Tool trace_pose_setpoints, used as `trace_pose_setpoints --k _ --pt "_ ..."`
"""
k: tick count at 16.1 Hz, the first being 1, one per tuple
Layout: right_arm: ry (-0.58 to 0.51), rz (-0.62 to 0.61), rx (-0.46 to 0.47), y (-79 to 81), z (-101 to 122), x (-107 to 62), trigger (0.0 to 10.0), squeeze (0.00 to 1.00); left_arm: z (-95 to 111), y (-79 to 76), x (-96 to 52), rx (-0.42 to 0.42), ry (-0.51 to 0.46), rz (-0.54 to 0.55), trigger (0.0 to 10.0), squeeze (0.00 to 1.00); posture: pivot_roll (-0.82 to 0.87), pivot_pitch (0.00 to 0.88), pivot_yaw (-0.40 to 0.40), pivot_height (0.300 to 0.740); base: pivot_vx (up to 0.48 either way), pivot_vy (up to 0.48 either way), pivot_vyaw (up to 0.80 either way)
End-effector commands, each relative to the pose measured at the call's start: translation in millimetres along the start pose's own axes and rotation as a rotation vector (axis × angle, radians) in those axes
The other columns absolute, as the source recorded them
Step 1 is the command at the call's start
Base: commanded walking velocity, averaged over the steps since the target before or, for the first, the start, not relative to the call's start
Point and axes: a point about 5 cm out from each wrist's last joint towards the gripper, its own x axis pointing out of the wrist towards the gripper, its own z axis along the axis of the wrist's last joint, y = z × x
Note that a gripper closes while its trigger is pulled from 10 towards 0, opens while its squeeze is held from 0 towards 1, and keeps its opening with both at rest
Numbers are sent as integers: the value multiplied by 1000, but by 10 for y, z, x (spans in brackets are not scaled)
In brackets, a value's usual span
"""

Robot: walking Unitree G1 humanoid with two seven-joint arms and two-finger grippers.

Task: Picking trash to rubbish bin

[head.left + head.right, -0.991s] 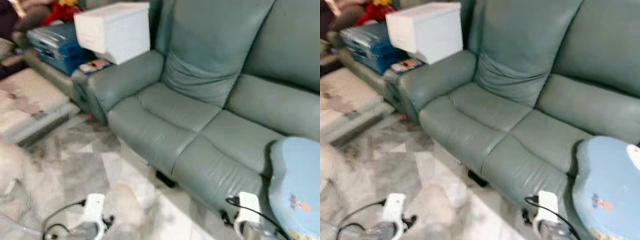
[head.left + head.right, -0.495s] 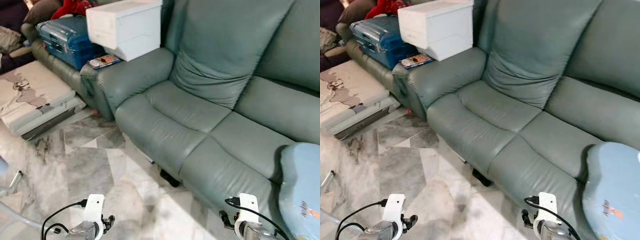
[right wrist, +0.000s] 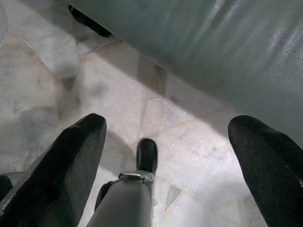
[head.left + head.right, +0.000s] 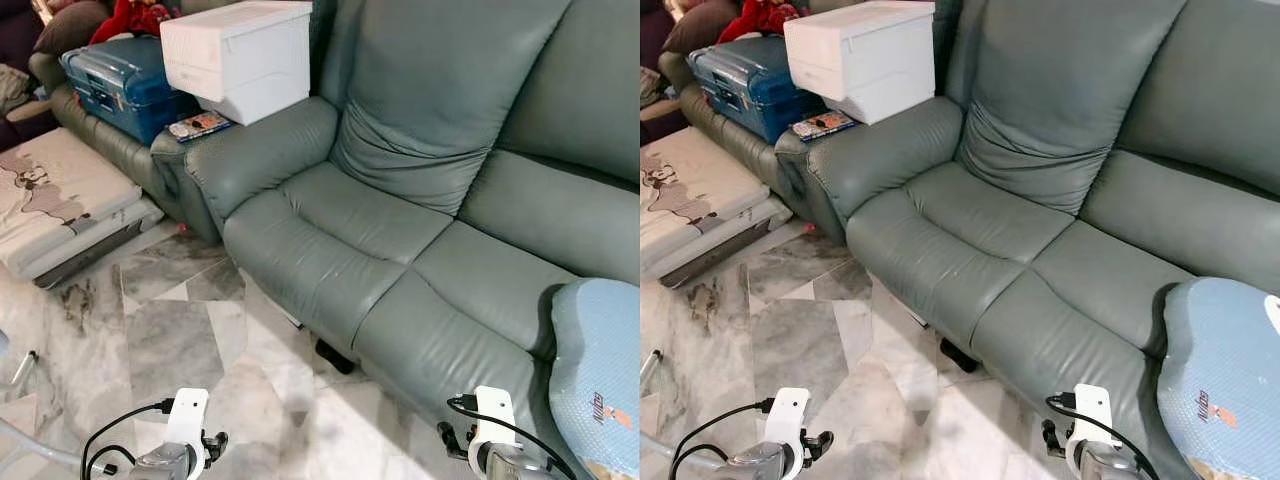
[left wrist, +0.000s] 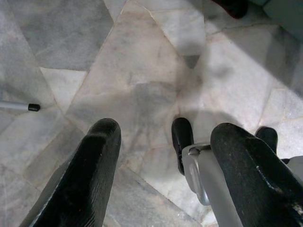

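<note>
No trash or rubbish bin stands out in these views. A tiny pink speck lies on the marble floor at the sofa's corner, too small to identify. My left gripper hangs low over the floor, open, with nothing between its black fingers. My right gripper also hangs open and empty, close to the front of the grey-green sofa. Both wrists show at the bottom of the head views, the left wrist and the right wrist.
A white box sits on the sofa's armrest beside a magazine and a blue suitcase. A folded mattress lies at left on the marble floor. A blue cushion rests at right. A metal leg crosses the floor.
The head camera has swung and steadied, so the blurred picture is now sharp. Both arms have shifted a little.
</note>
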Motion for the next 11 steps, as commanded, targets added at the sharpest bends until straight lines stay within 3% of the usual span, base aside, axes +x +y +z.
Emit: trace_pose_setpoints --k 1,4,11 --pt "13 2 -7 8 -6 2 10000 0 1 26 -4 10 11 4 10000 0 14 39 33 740 0 480 0" --pt "13 2 -9 11 -4 2 10000 0 15 27 -4 25 2 0 10000 0 14 39 33 740 0 464 0" --pt "13 1 -10 17 -3 4 10000 0 26 28 -6 54 3 -14 10000 0 15 40 35 740 0 0 0"
